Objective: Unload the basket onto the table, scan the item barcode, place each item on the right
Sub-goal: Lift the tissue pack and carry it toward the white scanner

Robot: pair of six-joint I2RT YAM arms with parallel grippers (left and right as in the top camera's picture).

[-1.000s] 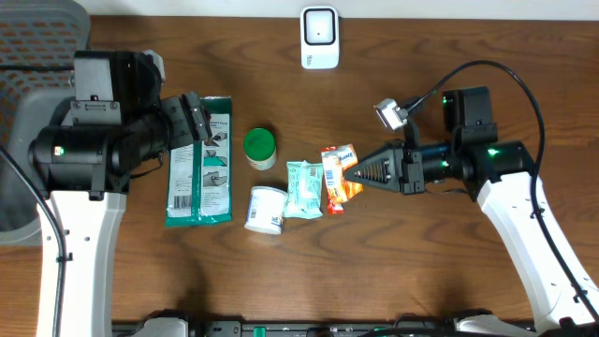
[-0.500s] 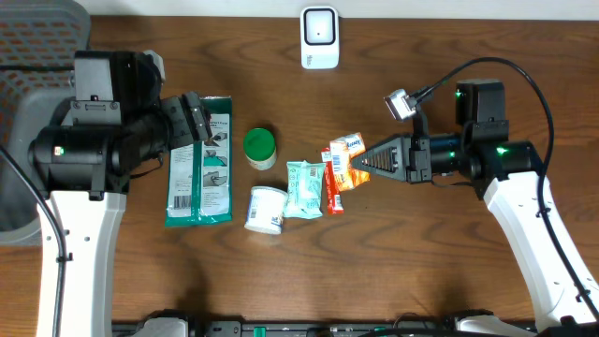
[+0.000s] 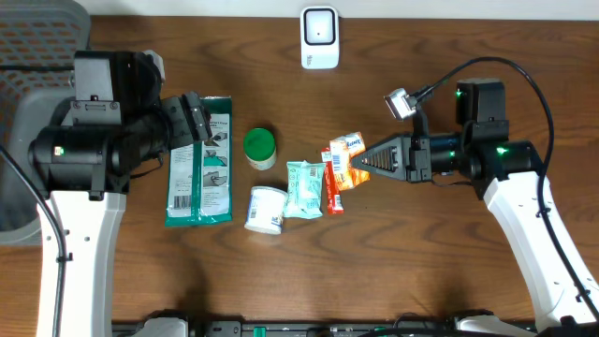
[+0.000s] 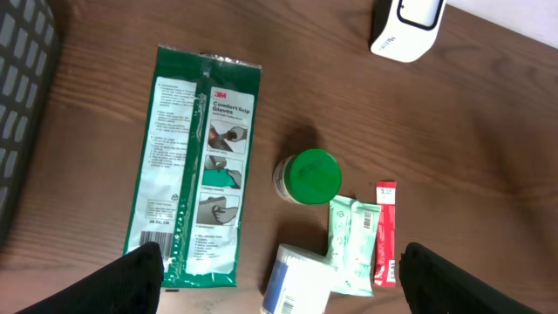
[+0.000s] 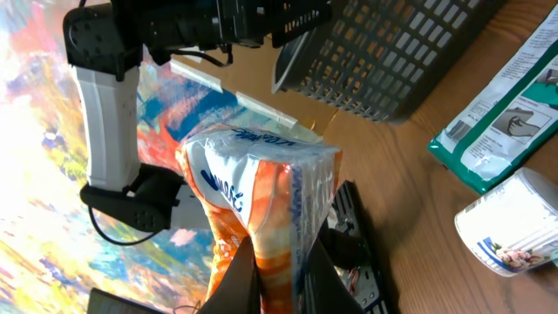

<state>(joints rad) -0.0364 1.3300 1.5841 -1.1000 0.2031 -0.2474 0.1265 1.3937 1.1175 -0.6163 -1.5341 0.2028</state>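
Our right claw is clamped on one end of the orange snack packet, lifted off the worktop. The scanner sits well apart, farther back and slightly left, nearer this claw. Our left claw stands spread, empty.

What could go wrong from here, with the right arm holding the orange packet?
1. The right end effector pinches the soft orange packet at one edge only, so it could slip or swing on the way to the white scanner.
2. The packet looks crumpled and its barcode shows in the overhead view, so the code may be folded or face away from the scanner.
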